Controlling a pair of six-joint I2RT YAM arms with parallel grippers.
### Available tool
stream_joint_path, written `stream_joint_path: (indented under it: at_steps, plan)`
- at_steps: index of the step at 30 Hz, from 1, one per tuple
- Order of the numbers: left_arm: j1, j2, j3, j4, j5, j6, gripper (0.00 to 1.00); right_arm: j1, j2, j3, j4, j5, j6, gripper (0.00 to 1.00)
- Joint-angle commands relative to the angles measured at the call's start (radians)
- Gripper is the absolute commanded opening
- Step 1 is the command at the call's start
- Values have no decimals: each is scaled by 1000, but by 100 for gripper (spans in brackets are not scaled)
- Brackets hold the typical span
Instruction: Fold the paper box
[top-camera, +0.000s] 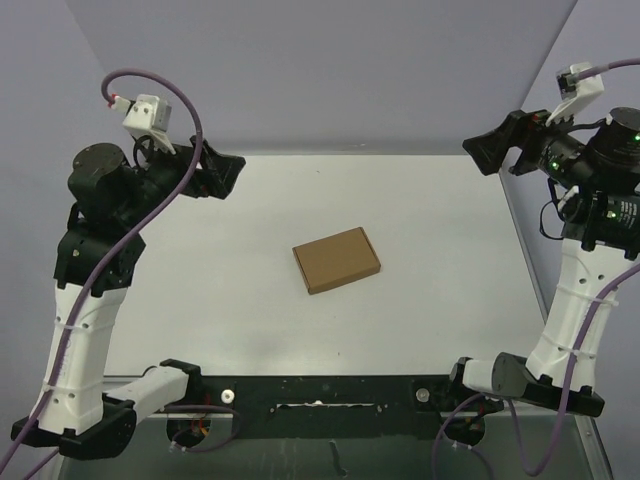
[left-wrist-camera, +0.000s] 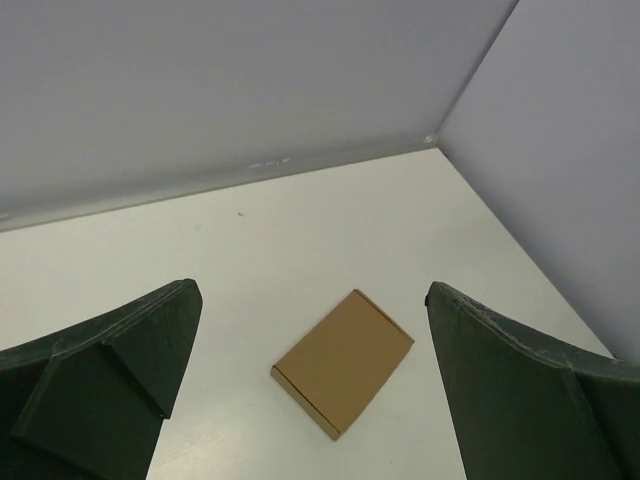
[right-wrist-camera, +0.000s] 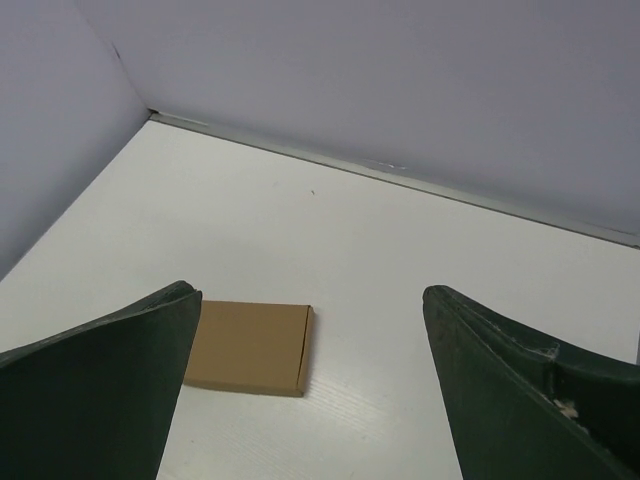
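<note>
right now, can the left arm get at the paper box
Probably yes. The paper box lies flat and alone in the middle of the table. The left gripper is open, raised off to its side, and nothing stands between them.

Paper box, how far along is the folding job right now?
Done, by the look of it: the paper box lies closed and flat on the table, no flaps sticking out. In hand: nothing; the left gripper and right gripper are both open, well clear of it. Left: no step that I can see.
</note>
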Motion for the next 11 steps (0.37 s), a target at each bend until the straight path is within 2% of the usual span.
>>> stream_joint_path:
  at_steps: [1,11]
  plan:
    - [5,0,-14,-46,13,12,98,-21,-36,15,22,2,51,98]
    - [4,16,-10,-60,-1,23,98,-44,-52,-27,46,-35,26,98]
